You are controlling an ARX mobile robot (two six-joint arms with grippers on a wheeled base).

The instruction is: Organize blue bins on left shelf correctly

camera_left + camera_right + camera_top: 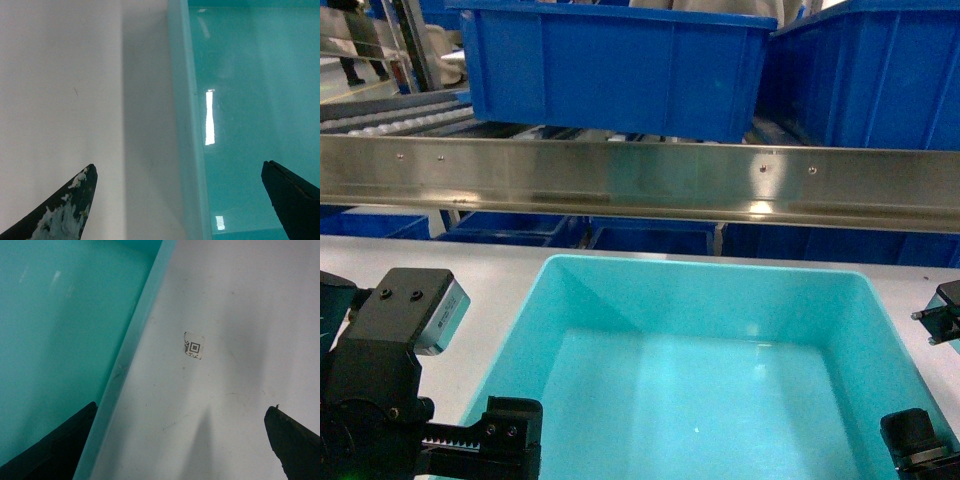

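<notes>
Both grippers, left (180, 200) and right (170, 440), are held open, each straddling a tote (710, 390) wall.

White tabletop (500, 280), glossy floor beyond

No legible text, brand, or number appears in any view. The only marking is a small square sticker (193, 346) on the white table surface (240, 405), just beside the outer wall of the turquoise bin (65, 330). The sticker carries a black-and-white code pattern: nested squares with a row of small blocks along one edge. It has no readable characters.
</notes>
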